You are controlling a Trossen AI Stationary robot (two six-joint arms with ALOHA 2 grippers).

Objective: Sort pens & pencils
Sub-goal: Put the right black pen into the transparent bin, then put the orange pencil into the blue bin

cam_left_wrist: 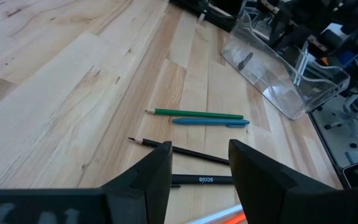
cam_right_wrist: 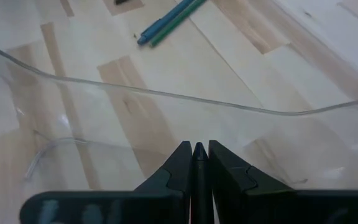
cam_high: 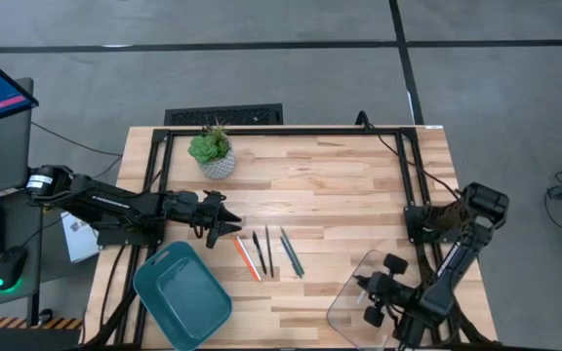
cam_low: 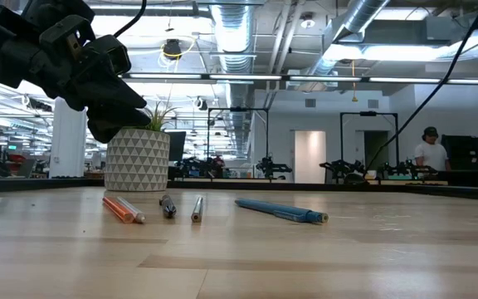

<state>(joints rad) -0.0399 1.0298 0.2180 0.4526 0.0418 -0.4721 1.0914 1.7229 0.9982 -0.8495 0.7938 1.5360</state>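
Seen from above, the left gripper (cam_high: 230, 223) hangs with its jaws partly open at about ten o'clock from the row of sticks, holding nothing, the teal tray (cam_high: 181, 292) lying at its seven o'clock. Nearest it is the orange-red pencil (cam_high: 247, 258), then a black pen and a black pencil side by side, then the teal-blue pen (cam_high: 292, 253) touching a green pencil (cam_left_wrist: 197, 114) at the row's three o'clock end. A clean pick probably means straddling the orange-red pencil alone, coming down square across its length so the neighbouring pen is not dragged along. The right gripper (cam_right_wrist: 196, 152), pinched shut on a thin black stick, apparently a pen, waits over the clear bin (cam_high: 351, 294) at five o'clock.
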